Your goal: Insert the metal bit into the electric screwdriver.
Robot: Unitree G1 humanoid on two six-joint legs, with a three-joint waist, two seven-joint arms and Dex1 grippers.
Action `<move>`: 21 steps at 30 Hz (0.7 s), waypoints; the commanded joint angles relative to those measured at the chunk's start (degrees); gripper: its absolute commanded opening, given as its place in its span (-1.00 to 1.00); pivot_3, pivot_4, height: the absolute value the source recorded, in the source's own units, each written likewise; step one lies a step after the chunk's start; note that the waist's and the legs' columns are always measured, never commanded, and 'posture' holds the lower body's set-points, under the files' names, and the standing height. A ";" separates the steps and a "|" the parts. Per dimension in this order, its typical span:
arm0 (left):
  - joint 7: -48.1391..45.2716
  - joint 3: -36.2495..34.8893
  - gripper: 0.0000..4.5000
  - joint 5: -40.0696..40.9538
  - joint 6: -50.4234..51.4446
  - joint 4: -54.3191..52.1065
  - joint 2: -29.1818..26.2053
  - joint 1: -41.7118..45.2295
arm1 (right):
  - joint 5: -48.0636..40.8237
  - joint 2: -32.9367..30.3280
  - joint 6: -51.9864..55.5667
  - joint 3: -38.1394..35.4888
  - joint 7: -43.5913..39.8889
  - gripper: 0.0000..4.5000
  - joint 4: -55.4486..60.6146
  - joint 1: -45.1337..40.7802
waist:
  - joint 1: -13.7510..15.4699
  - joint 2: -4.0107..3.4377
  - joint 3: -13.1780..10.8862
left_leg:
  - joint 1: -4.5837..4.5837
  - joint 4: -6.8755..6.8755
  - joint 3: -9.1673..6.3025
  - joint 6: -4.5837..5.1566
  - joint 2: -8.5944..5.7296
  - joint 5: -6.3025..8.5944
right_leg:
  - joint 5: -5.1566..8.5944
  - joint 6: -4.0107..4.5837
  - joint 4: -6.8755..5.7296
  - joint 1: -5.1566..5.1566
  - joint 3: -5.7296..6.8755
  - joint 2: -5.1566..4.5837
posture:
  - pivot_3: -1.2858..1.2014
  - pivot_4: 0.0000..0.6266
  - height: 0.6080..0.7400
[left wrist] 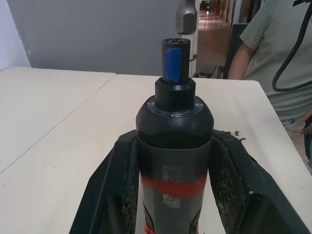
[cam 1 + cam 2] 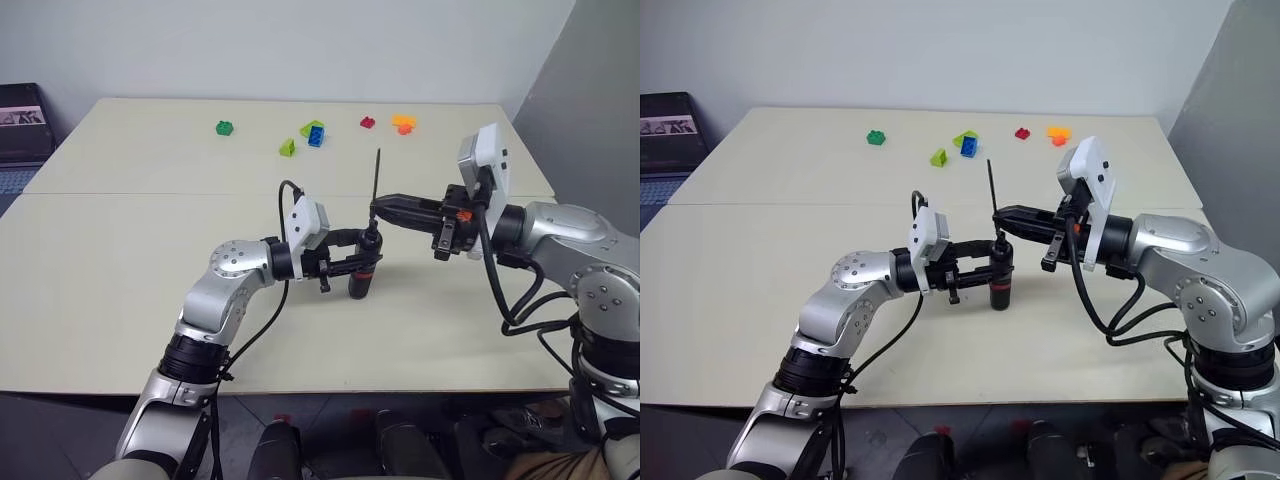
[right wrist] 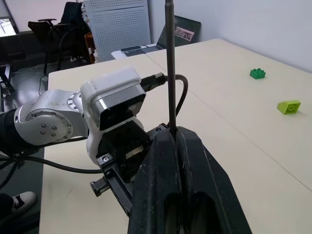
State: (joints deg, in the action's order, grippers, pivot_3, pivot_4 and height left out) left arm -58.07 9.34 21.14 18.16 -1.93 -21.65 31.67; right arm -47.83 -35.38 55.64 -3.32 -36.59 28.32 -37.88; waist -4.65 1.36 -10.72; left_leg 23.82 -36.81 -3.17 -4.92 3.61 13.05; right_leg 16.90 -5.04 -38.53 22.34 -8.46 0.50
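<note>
A: What do the head views show?

B: A pale bench (image 2: 120,300). The left gripper (image 2: 362,252) has its jaws shut tight on the electric screwdriver (image 2: 362,280). It stands upright, nose up, just above the bench. The right gripper (image 2: 380,208) has its jaws pinched shut on the metal bit (image 2: 377,172). The bit stands straight up, right over the nose.

A: What else is around?

B: Little toy bricks lie at the far side, well apart from the arms. A green brick (image 2: 225,128), a lime brick (image 2: 287,148), a blue brick (image 2: 316,136), a red brick (image 2: 367,122) and an orange brick (image 2: 403,123). An open laptop (image 2: 22,120) sits off the far left corner. Nothing stands between the two grippers.

A: And the left wrist view?

B: It looks up the screwdriver, held between two black fingers (image 1: 117,185). You can see red tape (image 1: 173,187) on the body and blue tape (image 1: 173,63) on the nose. A person in a grey-green shirt (image 1: 273,53) stands past the bench.

A: And the right wrist view?

B: The bit rises thin and straight from the shut fingers. Behind it sits the left arm's white camera block (image 3: 114,100). Past the bench are a chair (image 3: 73,24) and a white holed panel (image 3: 117,22).
</note>
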 commanded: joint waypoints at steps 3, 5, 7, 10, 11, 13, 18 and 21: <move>0.82 0.07 -0.27 -1.37 -0.61 -0.18 -0.66 0.37 | -0.90 0.11 -1.48 -2.40 0.81 -1.00 0.25 -1.00 | 0.00 0.00 0.00 | 0.00 0.00 0.00 0.00 0.00 0.00 | 0.00 0.00 0.00 0.00 0.00 0.00 | 0.03 -0.52 1.00; 0.76 0.07 -0.27 -1.33 -0.56 -0.31 -0.73 0.27 | -2.10 0.55 -1.10 -3.34 1.38 -1.00 -0.18 -1.78 | -0.01 0.00 0.00 | 0.00 0.00 0.00 0.00 0.00 0.00 | 0.00 0.00 0.00 0.00 0.00 0.00 | 0.03 -0.52 1.00; 0.76 0.05 -0.27 -1.29 -0.51 -0.37 -0.76 0.24 | -2.87 0.68 -0.81 -3.86 1.80 -1.00 -0.44 -2.15 | 0.00 0.00 0.00 | 0.00 0.00 0.00 0.00 0.00 0.00 | 0.00 0.00 0.00 0.00 -0.01 0.00 | 0.03 -0.52 1.00; 0.74 0.02 -0.27 -1.21 -0.42 -0.54 -0.81 0.11 | -3.06 0.58 -0.78 -3.79 2.04 -1.00 -0.48 -1.85 | 0.00 0.00 0.00 | 0.00 0.01 0.00 0.00 0.00 0.00 | 0.00 0.00 0.01 0.00 0.00 0.00 | 0.03 -0.52 1.00; 0.73 0.00 -0.27 -1.17 -0.40 -0.59 -0.83 0.08 | -3.00 0.47 -0.82 -3.64 2.03 -1.00 -0.40 -1.70 | -0.01 0.00 0.00 | 0.00 0.01 0.00 0.00 0.00 0.00 | 0.01 0.00 0.01 0.00 0.00 0.00 | 0.03 -0.52 1.00; 0.72 -0.03 -0.27 -1.14 -0.38 -0.64 -0.85 0.06 | -3.01 0.37 -0.84 -3.47 2.04 -1.00 -0.28 -1.53 | -0.01 0.00 0.00 | 0.00 0.02 0.01 0.00 0.00 0.00 | 0.01 0.00 0.01 0.01 -0.01 0.00 | 0.03 -0.52 1.00; 0.72 -0.11 -0.27 -1.06 -0.29 -0.76 -0.91 0.02 | -3.39 0.34 -0.70 -2.69 1.94 -1.00 0.47 -0.94 | -0.01 0.00 0.00 | 0.00 0.02 0.01 0.00 0.00 0.00 | 0.01 0.00 0.01 0.01 -0.01 0.00 | 0.03 -0.52 1.00; 0.68 -0.08 -0.27 -1.08 -0.33 -0.72 -0.92 0.01 | -3.04 0.30 -1.00 -2.31 1.79 -1.00 0.57 -0.34 | -0.01 0.00 0.00 | 0.00 0.02 0.01 0.00 0.00 0.00 | 0.01 0.00 0.02 0.01 -0.01 0.00 | 0.03 -0.52 1.00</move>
State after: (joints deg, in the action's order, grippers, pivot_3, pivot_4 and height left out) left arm -58.11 9.34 21.17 18.19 -2.01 -21.72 31.65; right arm -50.45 -34.80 55.44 -5.34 -34.83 26.94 -38.57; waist -4.66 1.36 -10.72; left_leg 23.82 -36.78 -3.17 -4.92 3.61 13.05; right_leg 16.92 -5.04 -38.51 22.35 -8.47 0.50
